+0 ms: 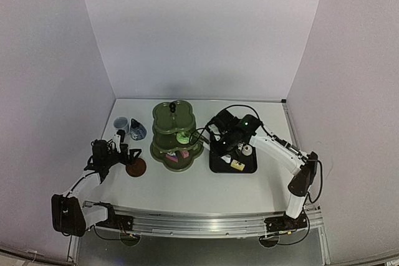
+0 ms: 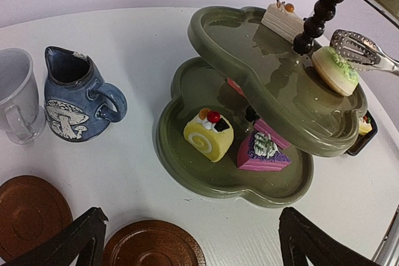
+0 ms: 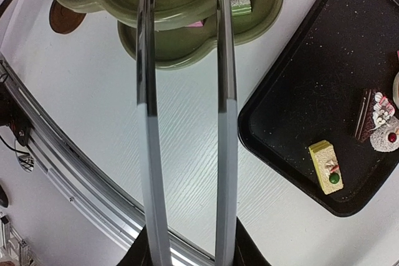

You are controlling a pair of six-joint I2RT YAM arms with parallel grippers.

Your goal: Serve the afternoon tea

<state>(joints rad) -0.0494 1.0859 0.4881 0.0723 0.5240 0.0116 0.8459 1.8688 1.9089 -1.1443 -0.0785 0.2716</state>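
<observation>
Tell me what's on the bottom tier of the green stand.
A yellow roll cake and a pink-and-purple slice sit on the bottom tier. A bit of another pink piece shows behind; the middle tier covers the rest.

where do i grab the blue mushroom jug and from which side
Take the blue jug by its loop handle, coming down from above on the stand side. It stands upright, handle pointing toward the three-tier stand; the pale cup crowds its other side.
</observation>
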